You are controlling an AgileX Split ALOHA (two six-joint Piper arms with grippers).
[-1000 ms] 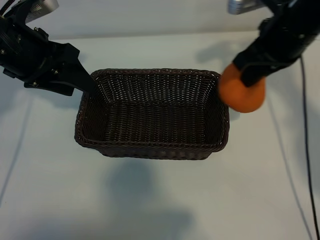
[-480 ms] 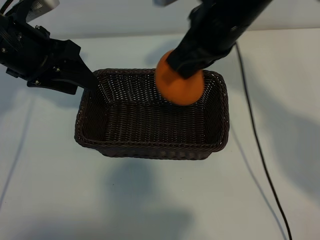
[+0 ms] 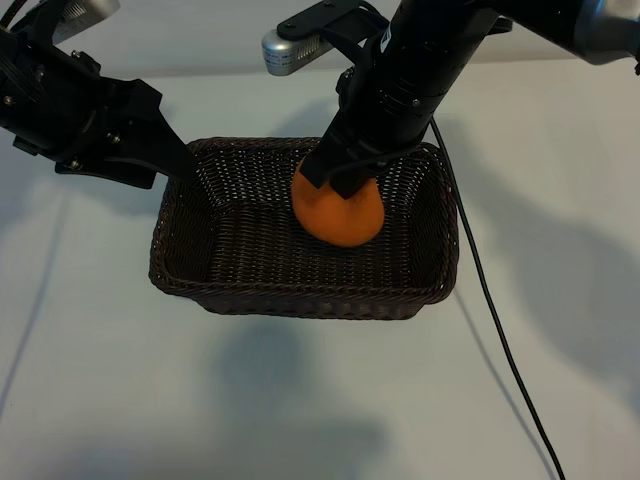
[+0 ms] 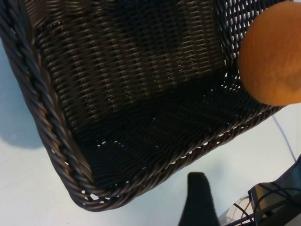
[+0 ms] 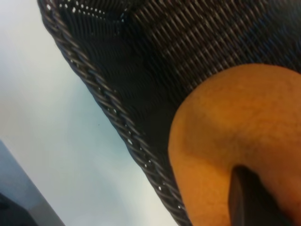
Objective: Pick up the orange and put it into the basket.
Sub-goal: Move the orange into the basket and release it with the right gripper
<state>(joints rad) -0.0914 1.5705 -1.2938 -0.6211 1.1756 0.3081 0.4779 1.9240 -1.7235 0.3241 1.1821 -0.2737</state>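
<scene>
One risk stood out: orange (image 3: 339,212) hung above basket (image 3: 305,295) floor, over right half, not yet resting; release from there could let it bounce or roll against far wall, maybe nudge basket. Second risk, judged: further descent could bring right arm against back rim. Right gripper (image 3: 345,180) reached in from back right, pointed steeply down, fingers clamped on orange top. Left gripper (image 3: 170,160) sat at basket's back-left corner, angled down, fingers apart, holding nothing.
</scene>
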